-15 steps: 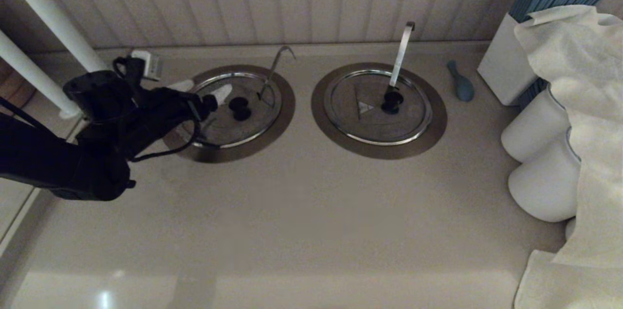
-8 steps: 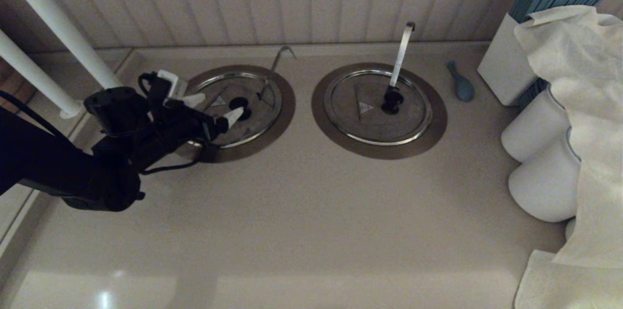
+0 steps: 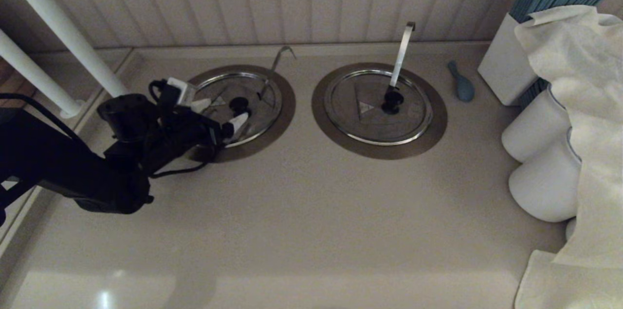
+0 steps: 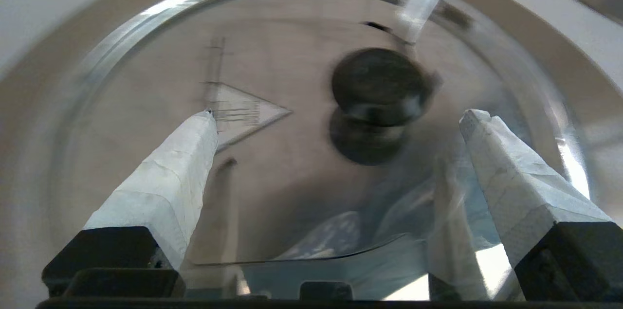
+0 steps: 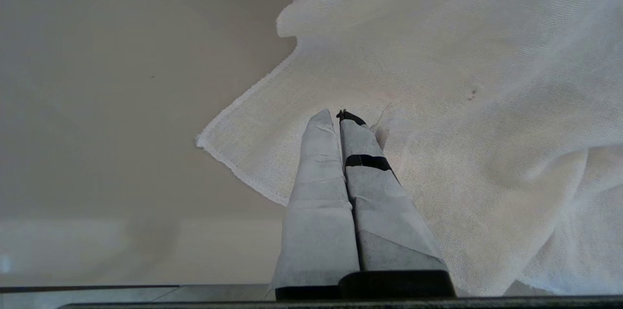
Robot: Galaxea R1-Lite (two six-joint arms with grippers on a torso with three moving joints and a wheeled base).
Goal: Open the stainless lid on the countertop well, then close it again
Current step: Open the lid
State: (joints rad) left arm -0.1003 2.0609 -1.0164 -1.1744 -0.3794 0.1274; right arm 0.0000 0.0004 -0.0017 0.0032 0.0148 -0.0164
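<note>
The stainless lid [image 3: 260, 97] lies flat in the countertop well, ringed by the brown collar [image 3: 286, 104]. Its black knob [image 3: 239, 103] sits at the centre, and the thin grey hooked handle [image 3: 277, 62] rises at its far edge. My left gripper [image 3: 224, 112] hovers low over the lid's near-left part, open. In the left wrist view the lid [image 4: 272, 70] fills the picture, and the knob [image 4: 379, 80] stands just beyond the left gripper [image 4: 339, 117], untouched. The right gripper [image 5: 339, 114] is shut over a white cloth [image 5: 462, 80], outside the head view.
The twin lid [image 3: 377, 119] with its broad bright handle [image 3: 401, 51] lies to the right. A blue spoon [image 3: 461, 82], a white box [image 3: 506, 63], white jars [image 3: 535, 129] and a draped cloth [image 3: 584, 104] crowd the right side. White pipes [image 3: 58, 22] stand at the back left.
My left arm has slid to the right and toward the counter's front, with its open fingers now over the lid's near-left part. The lid still lies flat in the well.
</note>
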